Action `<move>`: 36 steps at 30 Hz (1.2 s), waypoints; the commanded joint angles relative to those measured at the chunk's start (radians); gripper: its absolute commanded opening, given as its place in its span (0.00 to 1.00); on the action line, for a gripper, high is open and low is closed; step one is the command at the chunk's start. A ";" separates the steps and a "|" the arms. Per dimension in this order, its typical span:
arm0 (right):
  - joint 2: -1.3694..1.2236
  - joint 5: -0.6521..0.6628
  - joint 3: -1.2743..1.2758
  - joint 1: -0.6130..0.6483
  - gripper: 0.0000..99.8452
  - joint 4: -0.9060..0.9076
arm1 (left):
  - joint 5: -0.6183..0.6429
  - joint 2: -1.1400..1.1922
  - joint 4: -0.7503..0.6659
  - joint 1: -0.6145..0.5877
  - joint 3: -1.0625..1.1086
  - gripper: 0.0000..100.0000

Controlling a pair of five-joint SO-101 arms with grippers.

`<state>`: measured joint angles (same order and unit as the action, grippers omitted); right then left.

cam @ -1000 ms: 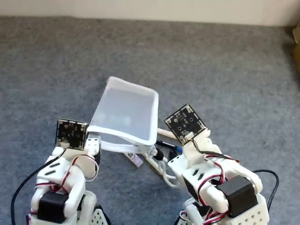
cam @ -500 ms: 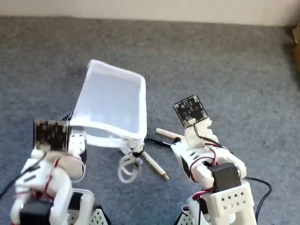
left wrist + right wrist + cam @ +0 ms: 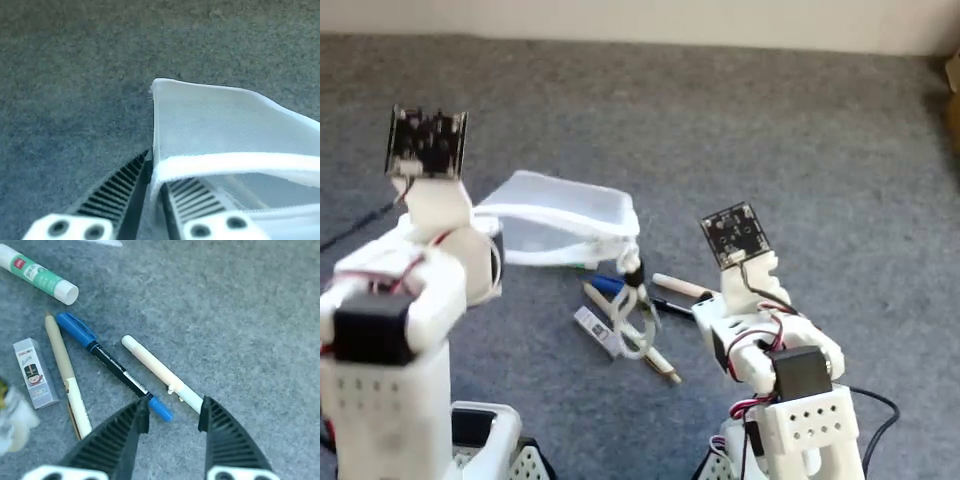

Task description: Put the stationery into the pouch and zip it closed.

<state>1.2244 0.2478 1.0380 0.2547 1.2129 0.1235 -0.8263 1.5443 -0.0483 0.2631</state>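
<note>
The right gripper (image 3: 174,407) hangs low over the grey table (image 3: 820,150) with its fingers spread and nothing between them. Just under the fingertips lies the capped end of a blue and black pen (image 3: 112,365). A white pen (image 3: 160,372) lies just beside it on one side and a beige pen (image 3: 65,375) on the other. A small eraser box (image 3: 35,372) sits just beside the beige pen, and a glue stick (image 3: 37,272) lies farther out, apart from the rest.

In the high view the loose stationery is bunched at about 9 o'clock from the right arm (image 3: 770,350). The blue and black pen (image 3: 605,283) lies nearer and the eraser box beyond it. A white cord loop (image 3: 638,325) lies across the pens.

The white mesh pouch (image 3: 565,215) is at about 11 o'clock from that pile. It is held up at one corner of its rim, sloping down toward the pens. The left gripper (image 3: 155,172), on the raised left arm (image 3: 420,290) at 9 o'clock from the pouch, has its fingers clamped on the rim band.
</note>
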 commanded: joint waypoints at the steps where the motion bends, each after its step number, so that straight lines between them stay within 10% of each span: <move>1: 0.010 0.008 -0.012 -0.012 0.16 -0.021 | 0.040 0.062 0.003 -0.042 -0.071 0.01; 22: 0.004 0.086 -0.045 0.099 0.16 -0.071 | 0.035 0.064 -0.058 -0.229 0.127 0.01; 36: -0.516 0.167 -0.338 0.099 0.16 -0.070 | 0.037 0.064 -0.060 -0.229 0.127 0.01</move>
<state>0.8025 0.3475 0.8017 0.3406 1.1607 0.1496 -0.7772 1.5060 -0.2693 0.3936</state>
